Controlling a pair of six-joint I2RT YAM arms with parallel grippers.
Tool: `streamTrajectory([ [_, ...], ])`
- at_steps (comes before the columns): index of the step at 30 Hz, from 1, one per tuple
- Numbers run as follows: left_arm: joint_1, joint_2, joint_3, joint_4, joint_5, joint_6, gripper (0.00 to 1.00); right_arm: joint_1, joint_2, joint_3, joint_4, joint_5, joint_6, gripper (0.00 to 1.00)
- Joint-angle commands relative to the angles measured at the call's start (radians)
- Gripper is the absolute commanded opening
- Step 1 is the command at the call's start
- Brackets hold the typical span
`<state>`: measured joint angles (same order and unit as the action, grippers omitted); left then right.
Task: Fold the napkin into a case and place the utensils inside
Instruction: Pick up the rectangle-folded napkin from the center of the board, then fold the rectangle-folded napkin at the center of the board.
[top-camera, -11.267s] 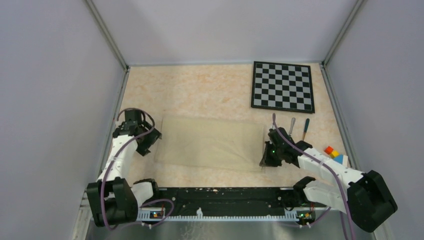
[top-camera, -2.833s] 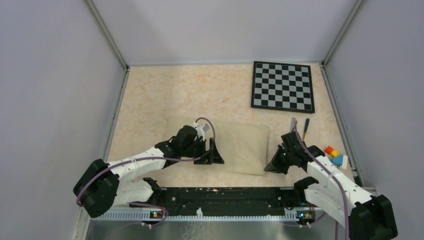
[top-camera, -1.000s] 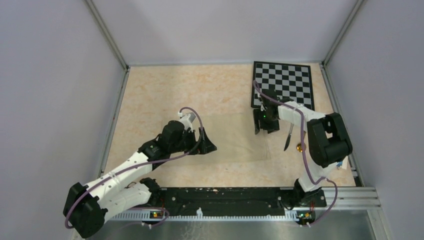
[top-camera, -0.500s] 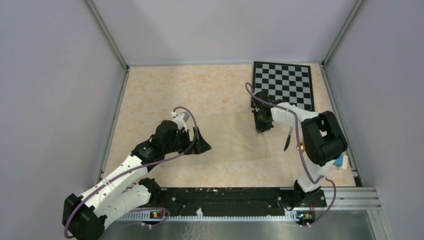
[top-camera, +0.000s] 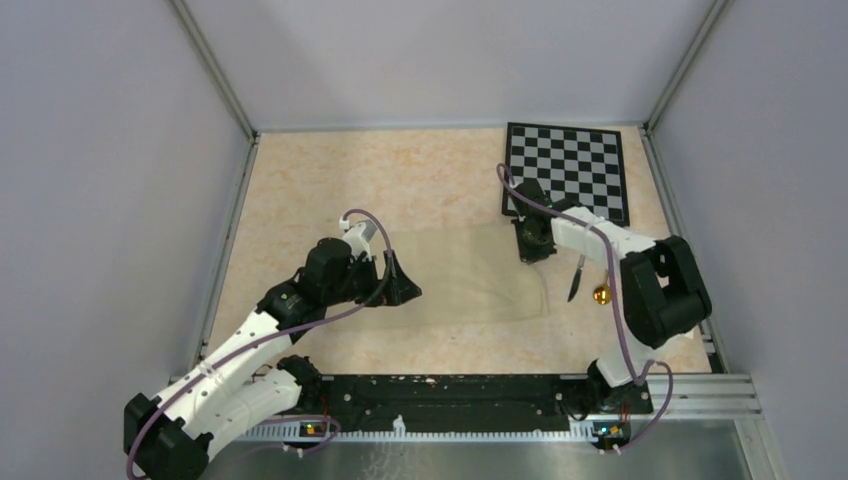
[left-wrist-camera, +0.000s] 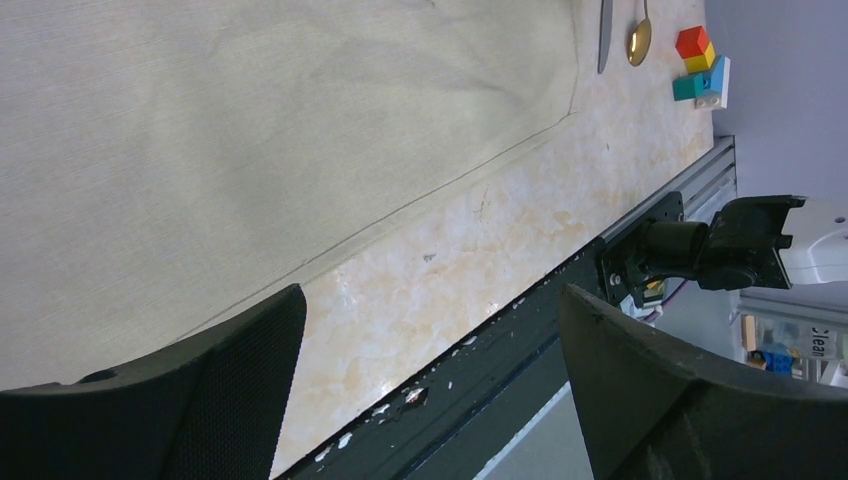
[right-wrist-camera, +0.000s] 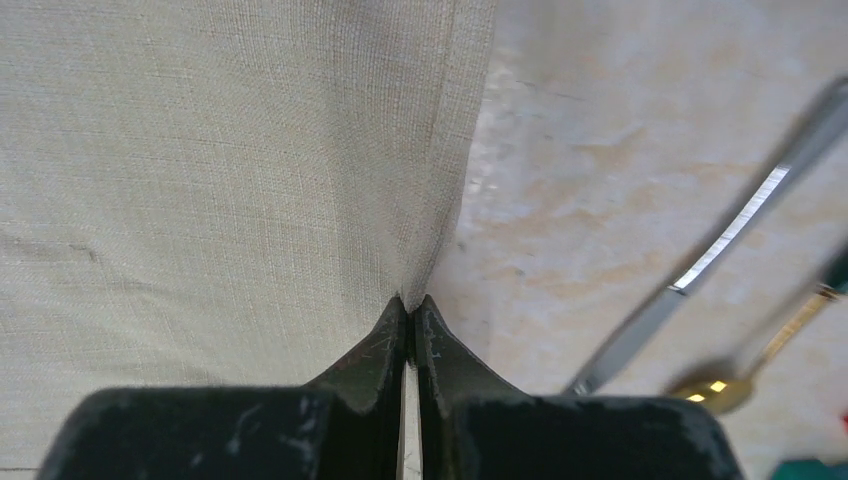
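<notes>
The beige napkin (top-camera: 465, 275) lies flat mid-table, nearly the tabletop's colour. My right gripper (top-camera: 533, 247) is shut on its right edge; in the right wrist view the hem of the napkin (right-wrist-camera: 230, 150) runs into the closed tips of that gripper (right-wrist-camera: 410, 300). Just right of the cloth lie the utensils: a silver knife (top-camera: 577, 275) and a spoon with a gold bowl (top-camera: 601, 294). My left gripper (top-camera: 405, 285) hovers open over the napkin's left part, holding nothing. The left wrist view shows the left gripper (left-wrist-camera: 430, 300) wide open above the napkin (left-wrist-camera: 250, 130).
A black-and-white checkered board (top-camera: 566, 172) lies at the back right, just beyond the right gripper. Small coloured blocks (left-wrist-camera: 700, 70) sit near the right edge, past the spoon (left-wrist-camera: 640, 40) and knife (left-wrist-camera: 605, 30). The black rail (top-camera: 450, 390) runs along the near edge.
The right gripper has closed onto the napkin's right edge over the last second. The left arm has drawn back slightly to the left, still open.
</notes>
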<state>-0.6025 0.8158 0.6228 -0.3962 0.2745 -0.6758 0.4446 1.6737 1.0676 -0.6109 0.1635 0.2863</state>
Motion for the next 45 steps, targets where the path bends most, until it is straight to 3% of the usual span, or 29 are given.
streamTrajectory([
  [1, 0.007, -0.003, 0.035, 0.018, 0.024, 0.029, 0.98, -0.023, -0.132, 0.008, -0.114, 0.209, -0.032, 0.00],
  [9, 0.034, -0.018, 0.047, -0.034, 0.008, 0.063, 0.98, -0.079, -0.158, 0.020, -0.180, 0.472, -0.153, 0.00],
  [11, 0.062, -0.020, 0.044, -0.050, 0.002, 0.072, 0.99, -0.078, -0.168, 0.010, -0.155, 0.465, -0.200, 0.00],
  [16, 0.174, -0.023, 0.027, -0.069, 0.044, 0.089, 0.98, 0.021, -0.143, 0.040, -0.146, 0.374, -0.222, 0.00],
  [26, 0.349, -0.042, 0.020, -0.098, 0.045, 0.072, 0.98, 0.311, 0.108, 0.373, -0.148, -0.034, 0.026, 0.00],
  [31, 0.384, -0.065, 0.027, -0.096, 0.033, 0.044, 0.98, 0.363, 0.254, 0.504, -0.066, -0.259, 0.152, 0.00],
  [45, 0.391, -0.091, 0.021, -0.106, 0.005, 0.010, 0.98, 0.422, 0.373, 0.567, 0.069, -0.423, 0.339, 0.00],
])
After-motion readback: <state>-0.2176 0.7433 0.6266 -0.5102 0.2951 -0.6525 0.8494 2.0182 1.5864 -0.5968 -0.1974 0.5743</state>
